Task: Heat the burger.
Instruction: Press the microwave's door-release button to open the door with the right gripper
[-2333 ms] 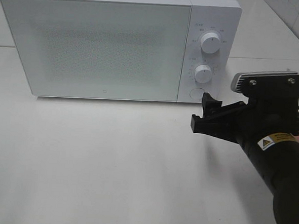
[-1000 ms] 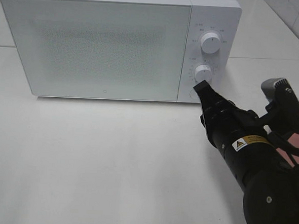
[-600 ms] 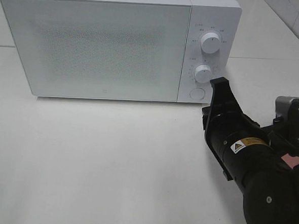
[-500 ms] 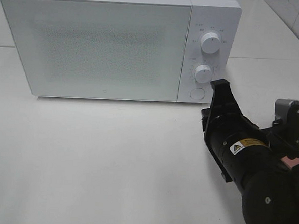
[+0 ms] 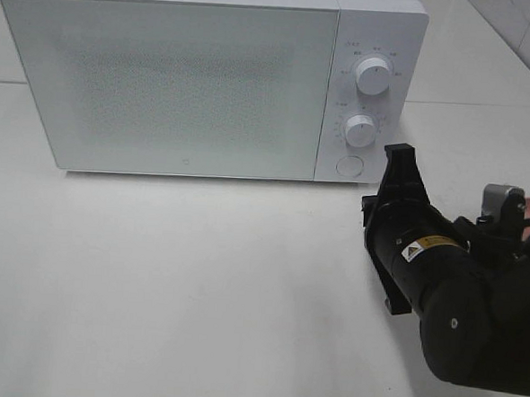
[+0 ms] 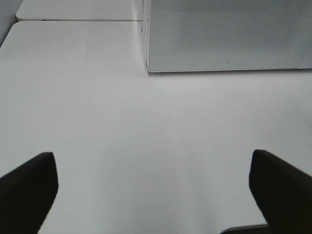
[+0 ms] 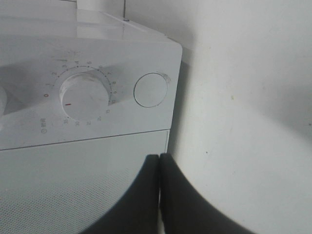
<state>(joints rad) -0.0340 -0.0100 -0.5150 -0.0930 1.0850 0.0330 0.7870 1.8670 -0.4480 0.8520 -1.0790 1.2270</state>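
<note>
Burger: hidden in every view; its place cannot be told.
Oven: a white box-shaped microwave oven (image 5: 164, 84) is set on the white counter (image 5: 196, 293), door shut.
Right hand (image 5: 399, 153): fingers are pressed together, nothing is pinched; the tip is held near the round white button (image 5: 346, 166).
Left hand (image 6: 156, 195): fingers are spread wide over the counter.

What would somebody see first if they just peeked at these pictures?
A big white microwave with its door shut fills the back of the table. Near its lower right corner, the right arm's black fingers are pressed together, close beside the round button.
</note>
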